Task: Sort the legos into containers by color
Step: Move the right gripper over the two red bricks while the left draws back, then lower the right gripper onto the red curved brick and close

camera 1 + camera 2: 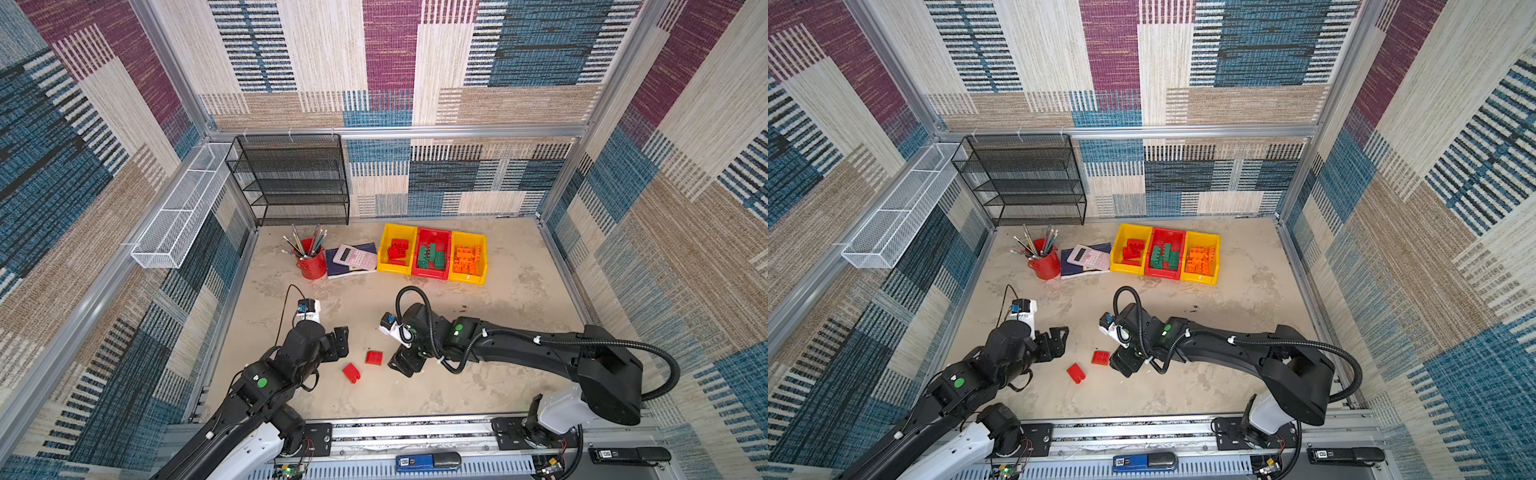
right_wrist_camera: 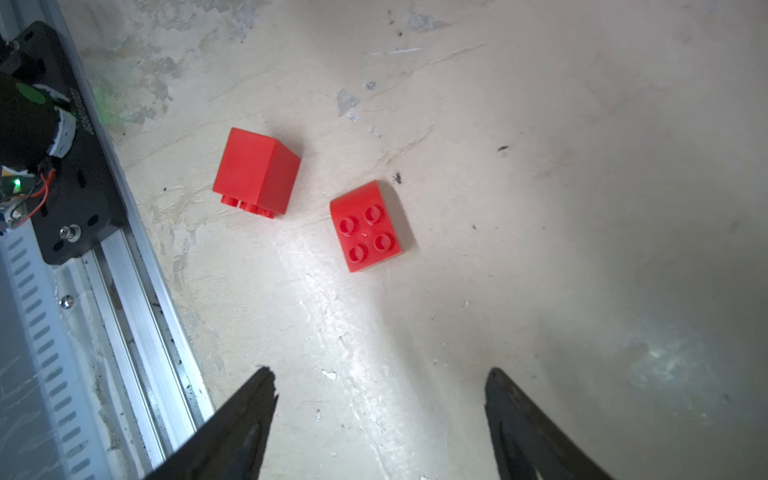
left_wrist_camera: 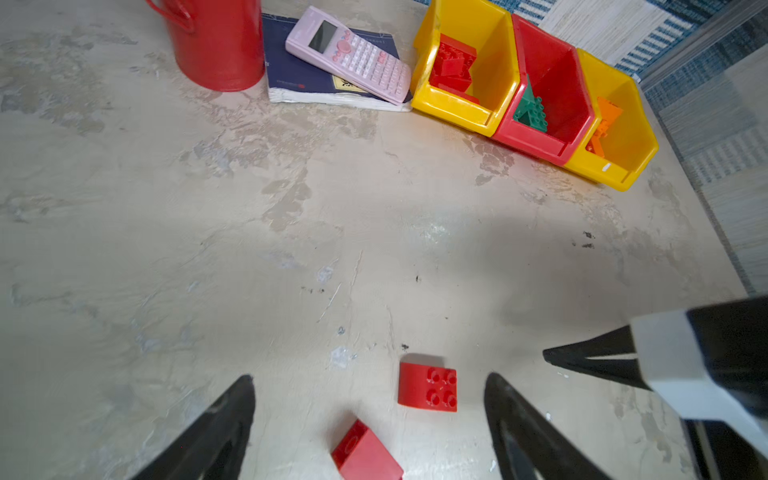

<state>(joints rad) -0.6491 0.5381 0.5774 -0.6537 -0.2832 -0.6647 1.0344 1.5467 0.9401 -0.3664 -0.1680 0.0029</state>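
The left tool [image 1: 340, 341] hangs low over the surface [image 1: 519, 316] with its jaws spread wide and nothing between them. The right tool [image 1: 402, 362] faces it from the other side, and the right wrist view shows its jaws parted too, with only bare surface in the gap. Two loose red legos lie on the surface between the tools. The stud-up red brick [image 2: 365, 226] sits a little ahead of the right tool's fingertips [image 2: 266, 386] and clear of them. The tipped red brick [image 2: 255, 172] rests on its side, farther from the right tool and off toward the left tool's arm. The two bricks are near each other but apart, and neither tool touches them. Well ahead of both tools stand the containers, three joined bins. The left yellow bin [image 1: 398, 229] holds red bricks [image 1: 397, 251], the red bin [image 1: 434, 233] holds green bricks [image 1: 432, 255], and the right yellow bin [image 1: 468, 239] holds orange bricks [image 1: 467, 261].
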